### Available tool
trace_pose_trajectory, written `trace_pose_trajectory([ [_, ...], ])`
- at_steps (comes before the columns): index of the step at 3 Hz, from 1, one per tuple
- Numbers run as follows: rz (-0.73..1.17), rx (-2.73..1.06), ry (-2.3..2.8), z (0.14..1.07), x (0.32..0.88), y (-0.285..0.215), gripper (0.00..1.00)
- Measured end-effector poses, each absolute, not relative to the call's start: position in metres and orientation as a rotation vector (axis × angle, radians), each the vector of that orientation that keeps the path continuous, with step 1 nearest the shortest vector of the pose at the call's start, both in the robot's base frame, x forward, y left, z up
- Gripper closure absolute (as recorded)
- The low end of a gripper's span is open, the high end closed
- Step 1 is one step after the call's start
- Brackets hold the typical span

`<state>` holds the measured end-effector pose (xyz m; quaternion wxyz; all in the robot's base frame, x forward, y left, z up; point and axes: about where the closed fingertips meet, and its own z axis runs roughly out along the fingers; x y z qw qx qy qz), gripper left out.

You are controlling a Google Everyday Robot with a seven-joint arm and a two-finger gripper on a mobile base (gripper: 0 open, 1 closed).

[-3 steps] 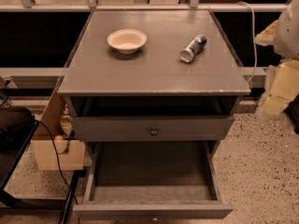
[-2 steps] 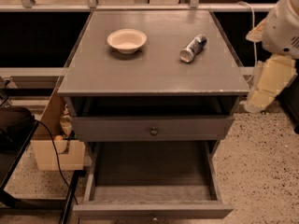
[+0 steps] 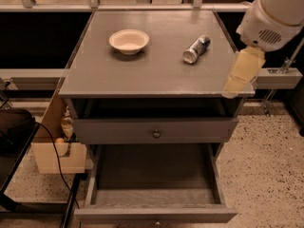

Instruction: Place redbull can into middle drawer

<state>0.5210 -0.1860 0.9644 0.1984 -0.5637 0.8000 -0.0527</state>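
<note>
The redbull can (image 3: pixel 196 49), slim and silver with dark markings, lies on its side on the grey cabinet top (image 3: pixel 152 70), right of centre. The middle drawer (image 3: pixel 152 172) is pulled open at the bottom, its dark floor bare. My gripper (image 3: pixel 239 77) hangs from the white arm (image 3: pixel 275 13) over the cabinet's right front corner, to the right of the can and nearer the front, not touching it. It holds nothing that shows.
A cream-white bowl (image 3: pixel 128 40) stands left of the can. The upper drawer with a round knob (image 3: pixel 156 133) is closed. A cardboard box (image 3: pixel 52 148) and a black cable (image 3: pixel 57 160) are on the floor at left. A rail (image 3: pixel 142 7) runs behind the cabinet.
The arm and gripper have moved left and further into view, from beside the cabinet to over its right front corner. The can, bowl and drawers have not moved.
</note>
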Motion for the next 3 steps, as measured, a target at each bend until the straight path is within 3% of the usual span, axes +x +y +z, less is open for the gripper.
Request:
trace_pose_trajectory([
  [2, -0.048, -1.128, 2.397, 0.941, 0.581, -0.181, 0.0],
  [3, -0.027, -1.038, 2.432, 0.943, 0.58, -0.179, 0.0],
])
